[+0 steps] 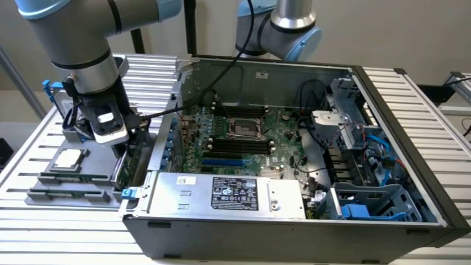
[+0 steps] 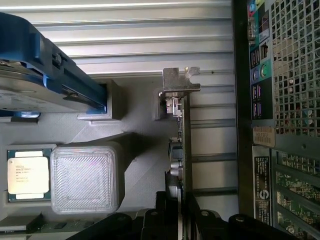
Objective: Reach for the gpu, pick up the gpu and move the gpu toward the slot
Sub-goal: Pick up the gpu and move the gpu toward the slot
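The gripper (image 2: 181, 200) is pinching the gpu (image 2: 186, 140) by its thin edge, and the gpu is standing on edge in the grey holder (image 2: 140, 115), just beside the open computer case (image 1: 294, 221).

A silver slatted aluminium table top (image 1: 419, 105) spreads beneath the gripper (image 2: 178, 205) and out to every side of it, its ribs catching soft, even light, while a plain beige wall (image 1: 390, 27) rises well behind and a pale floor (image 1: 13, 135) shows past the table's edge.
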`<state>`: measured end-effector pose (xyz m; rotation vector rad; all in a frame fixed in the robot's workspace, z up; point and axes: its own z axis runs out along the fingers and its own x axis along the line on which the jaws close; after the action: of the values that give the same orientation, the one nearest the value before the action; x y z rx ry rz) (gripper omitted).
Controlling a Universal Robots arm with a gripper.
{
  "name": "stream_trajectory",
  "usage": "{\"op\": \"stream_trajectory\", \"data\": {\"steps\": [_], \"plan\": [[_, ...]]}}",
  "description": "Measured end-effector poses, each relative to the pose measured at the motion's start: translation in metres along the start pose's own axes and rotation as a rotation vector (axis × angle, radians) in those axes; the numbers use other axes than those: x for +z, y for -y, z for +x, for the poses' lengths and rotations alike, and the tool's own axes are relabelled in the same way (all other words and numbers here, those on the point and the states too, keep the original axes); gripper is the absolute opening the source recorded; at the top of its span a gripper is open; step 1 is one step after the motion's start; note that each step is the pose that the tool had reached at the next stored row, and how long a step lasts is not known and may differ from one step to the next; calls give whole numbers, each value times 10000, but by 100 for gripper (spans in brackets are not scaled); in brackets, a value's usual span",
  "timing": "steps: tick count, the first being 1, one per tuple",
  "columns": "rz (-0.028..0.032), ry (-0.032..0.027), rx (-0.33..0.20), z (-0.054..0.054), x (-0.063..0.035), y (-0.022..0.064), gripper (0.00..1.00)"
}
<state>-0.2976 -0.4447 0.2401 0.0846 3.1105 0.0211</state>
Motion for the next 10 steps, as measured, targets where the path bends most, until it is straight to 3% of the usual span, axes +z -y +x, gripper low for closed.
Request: {"op": "stream_trajectory", "data": {"steps": [10], "plan": [[-70,-149,-42,1,-1,5,27]]}}
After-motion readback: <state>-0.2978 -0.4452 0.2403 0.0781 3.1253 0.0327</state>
